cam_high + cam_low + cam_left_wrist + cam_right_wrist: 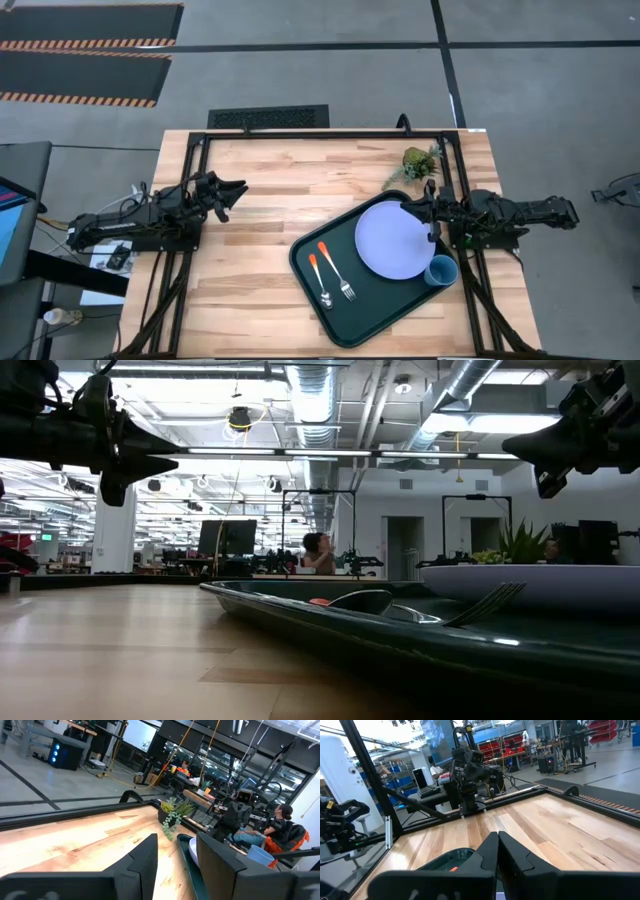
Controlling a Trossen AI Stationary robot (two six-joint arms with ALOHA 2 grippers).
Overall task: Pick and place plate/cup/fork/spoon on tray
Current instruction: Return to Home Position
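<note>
The dark tray [310, 240] lies slantwise on the right half of the table. On it rest the pale blue plate [395, 240], the blue cup [441, 270] at its right corner, and the orange-handled fork [337, 272] and spoon [319, 280] side by side, left of the plate. In the low view the spoon's bowl [365, 600] and the fork's tines [490, 600] show on the tray. My right gripper [420, 206] is shut and empty, raised above the plate's far rim. My left gripper [236, 190] is open and empty, raised over the table's left part.
A small potted plant [420, 162] stands at the table's far edge, just beyond the tray. A black frame rail [320, 132] runs along the far edge. Bare wood [250, 260] lies between the left arm and the tray. People sit at desks in the room behind.
</note>
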